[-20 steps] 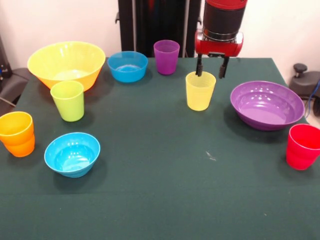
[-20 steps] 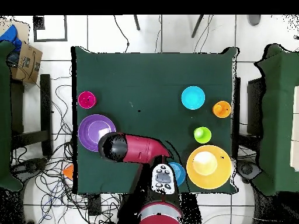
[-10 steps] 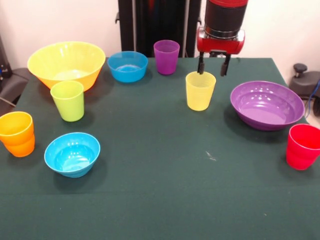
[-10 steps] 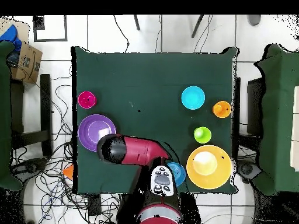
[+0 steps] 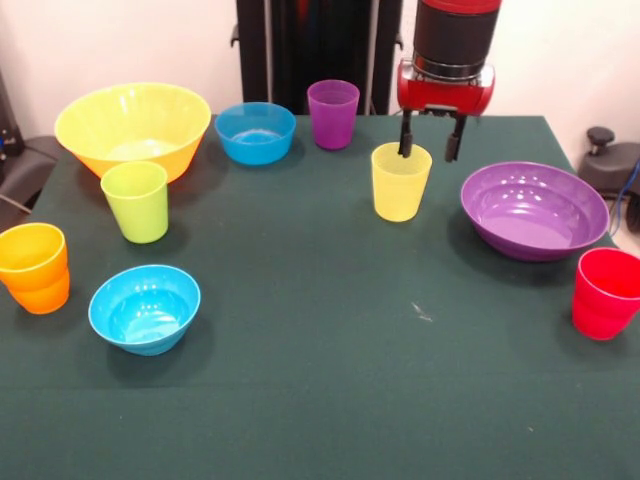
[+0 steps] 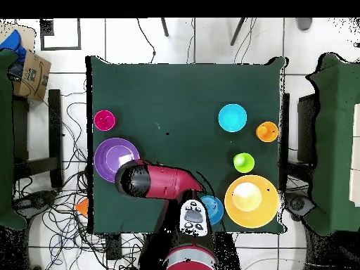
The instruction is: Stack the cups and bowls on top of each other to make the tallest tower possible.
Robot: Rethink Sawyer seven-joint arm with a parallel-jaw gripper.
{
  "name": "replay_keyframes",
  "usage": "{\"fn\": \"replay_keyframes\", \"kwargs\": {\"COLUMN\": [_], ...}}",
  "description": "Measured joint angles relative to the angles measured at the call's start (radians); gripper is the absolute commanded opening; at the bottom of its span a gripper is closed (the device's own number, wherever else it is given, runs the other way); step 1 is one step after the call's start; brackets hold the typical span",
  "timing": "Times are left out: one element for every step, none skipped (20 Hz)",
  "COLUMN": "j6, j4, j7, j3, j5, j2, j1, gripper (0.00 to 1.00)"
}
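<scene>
Gripper [image 5: 429, 147] spread wide, hovering just behind yellow cup [image 5: 400, 181] beside purple bowl [image 5: 534, 210]; nothing stacked yet, next likely descend and clamp cup rim.

Front view: low and close, looking across the counter [image 5: 330, 400] toward the arm.
Overhead view: high, straight down, whole counter [image 6: 183, 91] and surrounding floor.
Shared: the counter top.

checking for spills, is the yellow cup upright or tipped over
Upright. The yellow cup stands on its base with its mouth up on the table, below the open gripper.
</scene>
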Motion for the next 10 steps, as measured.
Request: {"fn": "replay_keyframes", "kwargs": {"j6": [-0.011,-0.015,-0.020,-0.032,-0.035,-0.038,-0.041,-0.045,-0.047,-0.054], "j4": [0.000,0.000,0.000,0.000,0.000,0.000,0.000,0.000,0.000,0.000], "j7": [0.007,0.011,0.014,0.024,0.027,0.029,0.031,0.034,0.036,0.040], "j3": [0.000,0.000,0.000,0.000,0.000,0.000,0.000,0.000,0.000,0.001], "j5": [0.000,0.000,0.000,0.000,0.000,0.000,0.000,0.000,0.000,0.000], "j2": [0.000,0.000,0.000,0.000,0.001,0.002,0.003,0.007,0.010,0.018], "j1": [0.000,0.000,0.001,0.001,0.001,0.001,0.001,0.001,0.001,0.001], "gripper": [1.00,1.00,1.00,1.00,1.00,1.00,1.00,1.00,1.00,1.00]}}
